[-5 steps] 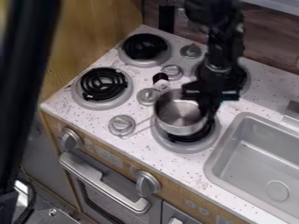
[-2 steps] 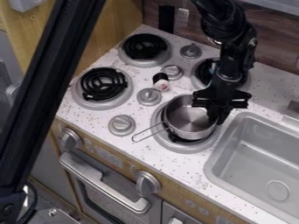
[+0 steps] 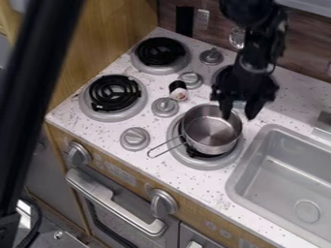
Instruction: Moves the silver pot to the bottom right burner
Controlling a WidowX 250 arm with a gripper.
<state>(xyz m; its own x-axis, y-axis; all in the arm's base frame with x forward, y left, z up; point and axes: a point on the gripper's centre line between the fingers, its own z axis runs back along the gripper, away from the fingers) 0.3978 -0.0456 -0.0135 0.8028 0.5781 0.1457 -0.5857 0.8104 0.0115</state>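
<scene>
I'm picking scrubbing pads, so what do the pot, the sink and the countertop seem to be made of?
Pot: shiny bare metal, probably stainless steel, given its bright reflections. Sink: smooth, satin grey; metal or painted plastic. Countertop: pale, dark-speckled, stone-look, possibly laminate.

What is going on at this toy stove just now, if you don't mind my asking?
A robot arm is at work on moving the silver pot to the bottom right burner. The pot sits upright on that burner, a little off-centre toward the back right, with its wire handle pointing to the front left. The gripper is open at the pot's far side and does not appear to be holding it. The placing looks essentially done.
</scene>
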